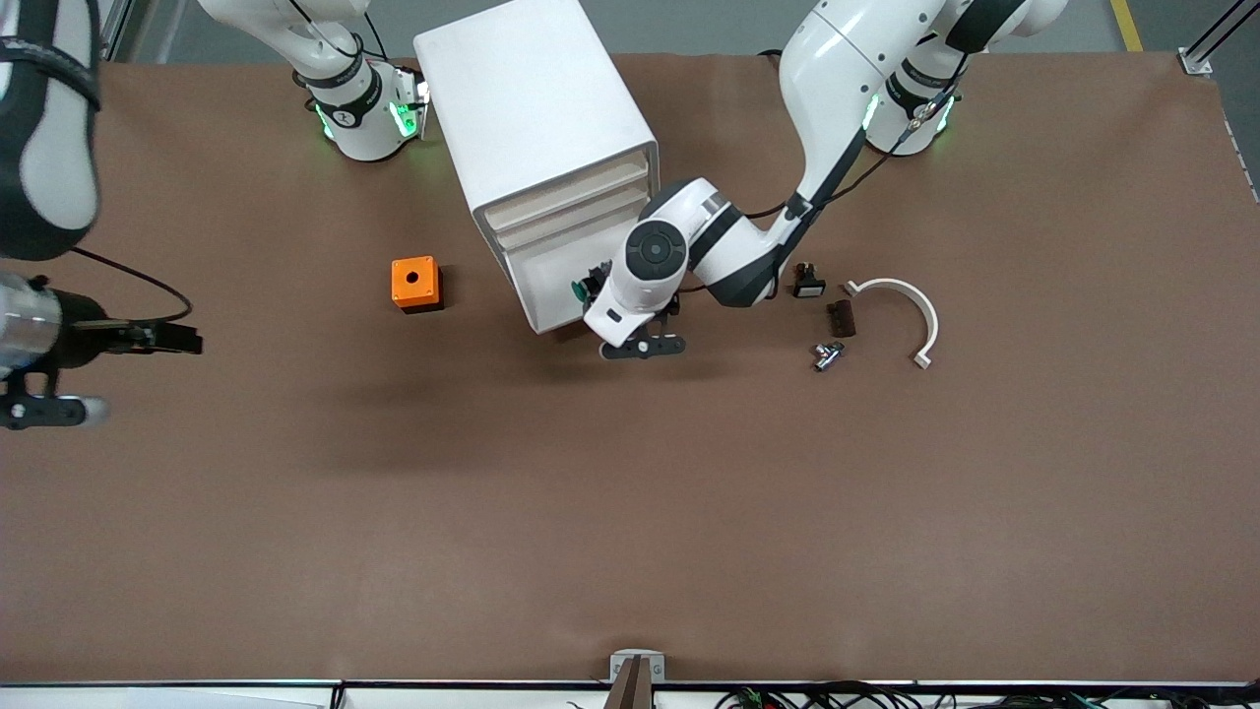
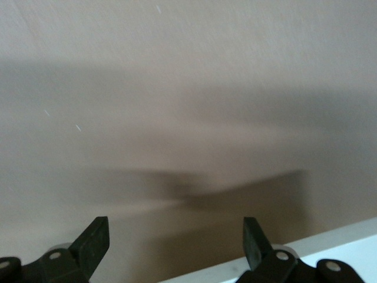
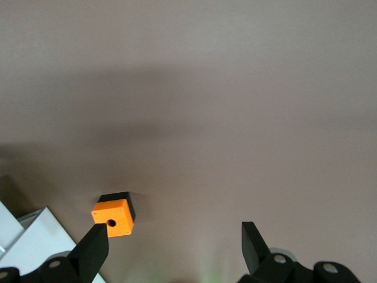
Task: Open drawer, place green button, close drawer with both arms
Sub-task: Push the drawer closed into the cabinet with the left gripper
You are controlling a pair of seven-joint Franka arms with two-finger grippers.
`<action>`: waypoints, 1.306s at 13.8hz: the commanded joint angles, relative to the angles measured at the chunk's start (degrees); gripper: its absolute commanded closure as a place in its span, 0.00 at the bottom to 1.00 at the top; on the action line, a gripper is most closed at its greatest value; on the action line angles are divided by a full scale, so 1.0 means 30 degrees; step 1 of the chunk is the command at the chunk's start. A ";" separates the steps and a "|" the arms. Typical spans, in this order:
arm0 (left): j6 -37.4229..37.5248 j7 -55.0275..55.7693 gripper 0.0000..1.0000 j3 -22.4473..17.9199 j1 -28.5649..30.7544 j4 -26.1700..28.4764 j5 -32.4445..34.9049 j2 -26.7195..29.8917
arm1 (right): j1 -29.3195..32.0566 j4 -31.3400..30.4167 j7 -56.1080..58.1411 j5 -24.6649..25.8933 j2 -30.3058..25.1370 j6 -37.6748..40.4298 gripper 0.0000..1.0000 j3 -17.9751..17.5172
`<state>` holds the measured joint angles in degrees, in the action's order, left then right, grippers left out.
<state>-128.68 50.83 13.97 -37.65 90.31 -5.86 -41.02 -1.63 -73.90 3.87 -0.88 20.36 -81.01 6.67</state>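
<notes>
The front view showed the white cabinet (image 1: pixel 539 148) standing on the brown table (image 1: pixel 630 512) between the two arm bases, its stacked drawers facing the left arm's end, and the bottom drawer (image 1: pixel 546 286) looked pulled out a little toward the front camera. The left gripper (image 1: pixel 591 290) hung right at that drawer's front, and a small green cap, the button (image 1: pixel 581 290), showed beside the wrist at the drawer's edge; whether it lay in the drawer or sat between the fingers could not be told there. The left wrist view showed what the front view hid: the left gripper's two black fingers (image 2: pixel 94 239) stood wide apart with nothing between them, over blurred brown tabletop, with a white edge in one corner. The right gripper (image 1: pixel 187 340) hovered over the table at the right arm's end, that arm moving, and the right wrist view showed its fingers (image 3: pixel 94 244) spread apart and empty, with the orange box (image 3: pixel 113 216) and a corner of the cabinet (image 3: pixel 29 242) below. Toward the left arm's end lay a black button with a white cap (image 1: pixel 808 282), a dark brown block (image 1: pixel 842 317), a small metal fitting (image 1: pixel 827 354) and a white curved bracket (image 1: pixel 911 315). The table covering was plain matte brown; grey floor showed past its upper edge. No writing could be read.
</notes>
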 commanded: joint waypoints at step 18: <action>-0.0113 0.3038 0.00 0.0002 -0.0906 0.0952 -0.1945 0.0664 | 0.1010 0.1893 0.0352 0.0588 -0.0370 0.1186 0.00 -0.0613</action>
<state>-128.97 60.00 13.97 -44.23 92.59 -11.29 -40.84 0.85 -72.05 4.63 0.37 19.93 -80.44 5.67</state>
